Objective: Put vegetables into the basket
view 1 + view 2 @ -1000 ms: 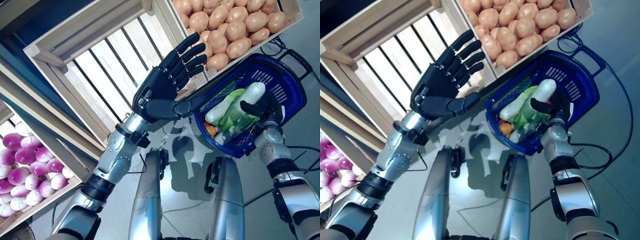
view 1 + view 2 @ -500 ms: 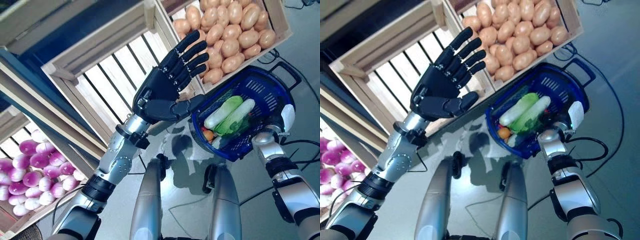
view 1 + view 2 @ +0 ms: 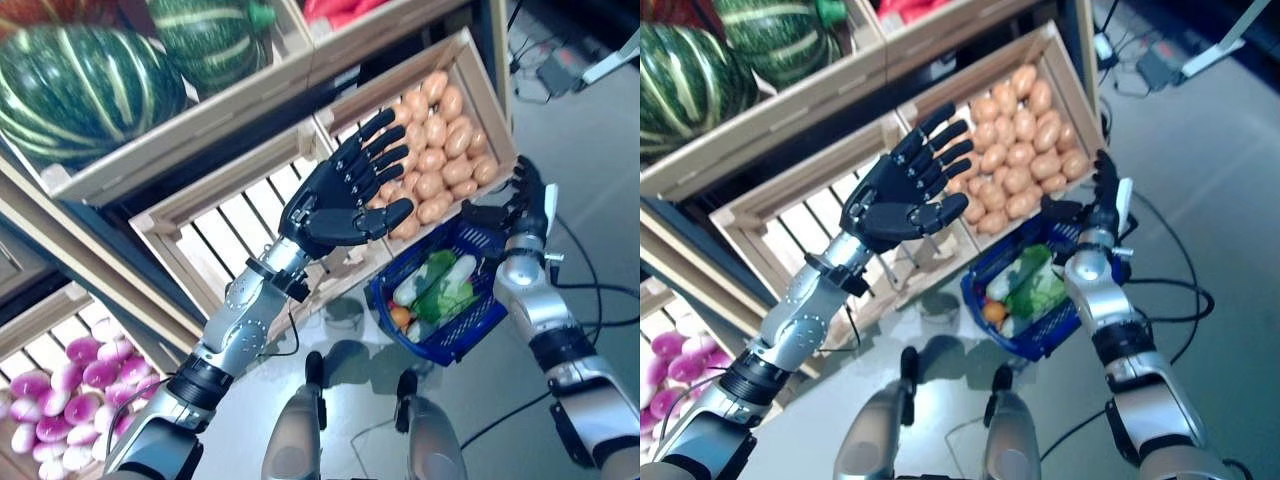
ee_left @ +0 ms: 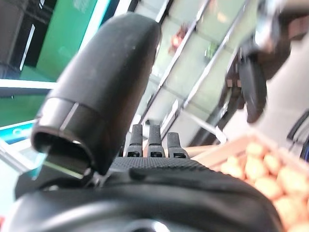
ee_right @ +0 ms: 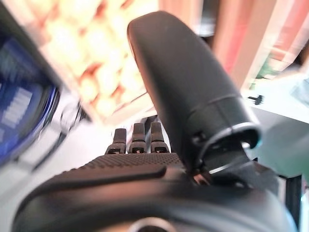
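Observation:
A blue plastic basket (image 3: 480, 322) stands on the floor below the potato crate. Inside it lie a green leafy vegetable (image 3: 447, 297), a long white one (image 3: 456, 271) and a small orange one (image 3: 400, 317). My right hand (image 3: 522, 203) hangs open just above the basket's far rim, fingers straight, holding nothing; the right wrist view shows its thumb (image 5: 183, 87) straight too. My left hand (image 3: 338, 196) is raised open and empty in front of the crates, left of the basket.
A wooden crate of potatoes (image 3: 440, 95) sits just behind the basket. Beside it is an empty slatted crate (image 3: 235, 240). Striped green squashes (image 3: 85, 85) fill the shelf above. Purple-white bulbs (image 3: 60, 400) lie in a crate at lower left.
My right hand has come up out of the basket, past its rim, and now hangs above it. The camera has tilted up, showing the upper shelf. The left hand keeps its raised pose.

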`<state>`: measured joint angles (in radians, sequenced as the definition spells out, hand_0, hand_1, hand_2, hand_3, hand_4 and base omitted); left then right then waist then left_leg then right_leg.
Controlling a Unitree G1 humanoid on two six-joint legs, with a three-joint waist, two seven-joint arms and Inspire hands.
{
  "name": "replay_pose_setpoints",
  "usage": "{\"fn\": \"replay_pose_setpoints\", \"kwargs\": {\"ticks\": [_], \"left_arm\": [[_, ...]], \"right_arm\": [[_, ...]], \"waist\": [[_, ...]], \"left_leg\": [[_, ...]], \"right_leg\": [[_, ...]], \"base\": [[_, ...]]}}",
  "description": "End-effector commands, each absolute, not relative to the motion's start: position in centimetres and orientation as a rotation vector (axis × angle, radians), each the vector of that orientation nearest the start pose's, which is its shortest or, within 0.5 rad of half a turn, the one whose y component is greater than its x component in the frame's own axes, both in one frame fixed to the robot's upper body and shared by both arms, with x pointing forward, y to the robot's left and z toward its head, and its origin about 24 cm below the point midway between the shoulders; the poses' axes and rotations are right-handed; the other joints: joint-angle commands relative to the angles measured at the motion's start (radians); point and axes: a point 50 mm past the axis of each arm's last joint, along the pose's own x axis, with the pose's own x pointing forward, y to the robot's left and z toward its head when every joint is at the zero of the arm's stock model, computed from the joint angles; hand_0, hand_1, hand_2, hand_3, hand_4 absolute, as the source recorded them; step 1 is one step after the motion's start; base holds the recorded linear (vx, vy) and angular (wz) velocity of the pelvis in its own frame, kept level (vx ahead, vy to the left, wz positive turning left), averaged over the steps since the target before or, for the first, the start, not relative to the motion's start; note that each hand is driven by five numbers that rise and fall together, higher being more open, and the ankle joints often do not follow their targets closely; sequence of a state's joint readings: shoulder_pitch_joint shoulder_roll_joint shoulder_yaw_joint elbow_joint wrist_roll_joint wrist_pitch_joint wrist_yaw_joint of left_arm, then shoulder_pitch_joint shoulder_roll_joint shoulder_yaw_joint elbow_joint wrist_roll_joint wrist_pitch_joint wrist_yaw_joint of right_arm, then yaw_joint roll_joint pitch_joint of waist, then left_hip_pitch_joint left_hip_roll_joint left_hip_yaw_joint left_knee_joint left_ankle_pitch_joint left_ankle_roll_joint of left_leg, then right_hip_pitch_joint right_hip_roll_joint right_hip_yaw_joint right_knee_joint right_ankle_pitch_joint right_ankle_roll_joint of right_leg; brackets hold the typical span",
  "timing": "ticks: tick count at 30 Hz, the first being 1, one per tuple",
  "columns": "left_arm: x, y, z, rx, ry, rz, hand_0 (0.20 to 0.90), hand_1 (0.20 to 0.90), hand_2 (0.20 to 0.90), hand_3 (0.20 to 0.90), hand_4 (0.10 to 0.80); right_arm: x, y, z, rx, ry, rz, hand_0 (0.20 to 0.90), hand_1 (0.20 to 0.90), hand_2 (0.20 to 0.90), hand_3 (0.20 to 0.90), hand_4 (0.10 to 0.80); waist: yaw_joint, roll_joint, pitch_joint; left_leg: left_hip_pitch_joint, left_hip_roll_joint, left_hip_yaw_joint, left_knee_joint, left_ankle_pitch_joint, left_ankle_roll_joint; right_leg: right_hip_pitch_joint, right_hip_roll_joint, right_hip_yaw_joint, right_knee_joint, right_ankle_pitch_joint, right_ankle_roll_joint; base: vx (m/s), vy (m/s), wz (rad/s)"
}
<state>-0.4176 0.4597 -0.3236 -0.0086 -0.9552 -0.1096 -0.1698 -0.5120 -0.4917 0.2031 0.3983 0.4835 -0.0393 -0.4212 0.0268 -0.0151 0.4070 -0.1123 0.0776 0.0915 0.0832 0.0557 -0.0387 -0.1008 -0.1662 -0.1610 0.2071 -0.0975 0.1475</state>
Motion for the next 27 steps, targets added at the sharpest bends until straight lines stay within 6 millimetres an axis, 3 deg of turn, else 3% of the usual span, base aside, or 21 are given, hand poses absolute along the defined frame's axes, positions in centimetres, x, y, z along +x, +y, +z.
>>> {"fn": "replay_pose_setpoints", "kwargs": {"ticks": [1,6,12,16,18,23,25,26,27], "left_arm": [[30.1,13.0,13.2,-0.475,-0.271,-0.507,0.900,0.900,0.900,0.900,0.800],[30.1,13.9,11.2,-0.356,-0.178,-0.362,0.900,0.900,0.900,0.900,0.800],[30.3,13.9,10.9,-0.212,-0.193,-0.345,0.900,0.900,0.900,0.900,0.800],[29.8,14.4,9.7,-0.165,-0.137,-0.353,0.900,0.900,0.900,0.900,0.800],[29.3,14.8,8.3,-0.125,-0.098,-0.343,0.900,0.900,0.900,0.900,0.800],[26.4,16.9,1.5,-0.007,0.169,-0.346,0.900,0.900,0.900,0.900,0.800],[25.8,17.3,-0.3,-0.030,0.260,-0.332,0.900,0.900,0.900,0.900,0.800],[24.9,17.5,-2.4,0.042,0.324,-0.342,0.900,0.900,0.900,0.900,0.800],[25.0,17.5,-2.4,0.042,0.323,-0.342,0.900,0.900,0.900,0.900,0.800]], "right_arm": [[32.5,-19.7,11.4,0.090,-0.258,-0.080,0.900,0.900,0.900,0.900,0.800],[31.2,-18.0,10.3,0.148,-0.225,0.060,0.900,0.900,0.900,0.900,0.800],[30.2,-17.3,8.4,0.192,-0.173,0.097,0.900,0.900,0.900,0.900,0.800],[28.4,-16.6,5.0,0.170,-0.052,0.155,0.900,0.900,0.900,0.900,0.800],[27.1,-16.4,3.0,0.104,0.023,0.181,0.900,0.900,0.900,0.900,0.800],[22.9,-17.2,-3.3,0.022,0.333,0.270,0.900,0.900,0.900,0.900,0.800],[22.2,-17.3,-4.6,0.002,0.404,0.288,0.900,0.900,0.900,0.900,0.800],[21.1,-17.7,-6.7,-0.004,0.501,0.296,0.900,0.900,0.900,0.900,0.800],[21.1,-17.7,-6.7,-0.004,0.501,0.296,0.900,0.900,0.900,0.900,0.800]], "waist": [[-0.006,-0.014,-0.255],[-0.010,-0.009,-0.305],[0.001,-0.006,-0.341],[-0.007,-0.009,-0.361],[-0.013,-0.008,-0.366],[-0.041,-0.010,-0.371],[-0.044,-0.008,-0.368],[-0.046,-0.006,-0.359],[-0.046,-0.006,-0.358]], "left_leg": [[0.085,-0.015,0.019,-0.106,-0.025,0.004],[0.132,-0.011,0.025,-0.147,-0.019,-0.005],[0.150,-0.011,0.024,-0.170,-0.030,-0.006],[0.156,-0.007,0.031,-0.170,-0.037,-0.007],[0.159,-0.005,0.037,-0.170,-0.042,-0.008],[0.169,0.003,0.064,-0.170,-0.047,-0.009],[0.169,0.004,0.069,-0.170,-0.047,-0.010],[0.170,0.009,0.074,-0.170,-0.046,-0.010],[0.171,0.009,0.075,-0.170,-0.046,-0.010]], "right_leg": [[0.077,0.012,-0.014,-0.166,0.138,-0.033],[0.134,0.012,-0.018,-0.241,0.159,-0.030],[0.163,-0.002,-0.052,-0.282,0.164,-0.021],[0.163,0.000,-0.053,-0.285,0.159,-0.017],[0.165,-0.001,-0.055,-0.287,0.157,-0.015],[0.160,0.004,-0.042,-0.281,0.148,-0.009],[0.156,0.004,-0.038,-0.275,0.146,-0.008],[0.150,0.002,-0.036,-0.267,0.142,-0.006],[0.151,0.002,-0.036,-0.266,0.142,-0.006]], "base": [[0.137,0.032,-0.04],[0.073,0.031,-0.14],[0.027,-0.004,0.00],[0.041,-0.009,0.00],[0.041,-0.009,-0.02],[0.046,-0.012,-0.07],[0.003,0.001,-0.03],[0.003,0.001,-0.08],[0.003,0.000,-0.09]]}}
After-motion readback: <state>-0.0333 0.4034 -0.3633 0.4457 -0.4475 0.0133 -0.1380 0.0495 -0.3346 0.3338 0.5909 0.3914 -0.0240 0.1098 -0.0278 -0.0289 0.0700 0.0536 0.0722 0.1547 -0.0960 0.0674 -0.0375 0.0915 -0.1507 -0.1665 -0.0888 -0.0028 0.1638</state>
